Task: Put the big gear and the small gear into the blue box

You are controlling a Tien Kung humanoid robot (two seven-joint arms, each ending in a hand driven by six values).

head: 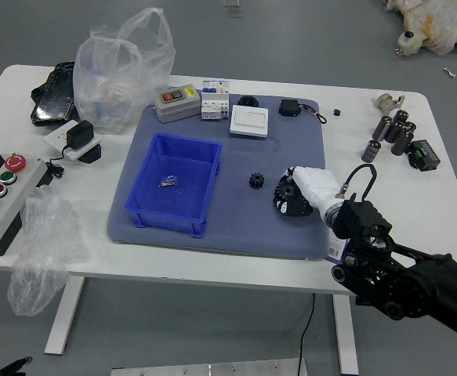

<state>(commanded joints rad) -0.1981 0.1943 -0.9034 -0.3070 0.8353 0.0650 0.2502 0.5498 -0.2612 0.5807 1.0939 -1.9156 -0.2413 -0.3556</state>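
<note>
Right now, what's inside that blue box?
In the blue box lies a small shiny item, too small to identify; I see no gear in there. The box's near wall hides its own inner face, and perhaps a thin strip of floor behind it.

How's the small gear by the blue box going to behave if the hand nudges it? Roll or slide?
Probably slides: the small gear appears to lie flat on the grey-blue mat, so rolling looks unlikely. It should be stiff, judging by its firm, toothed outline. Those teeth might snag a fingertip and spin it a little.
</note>
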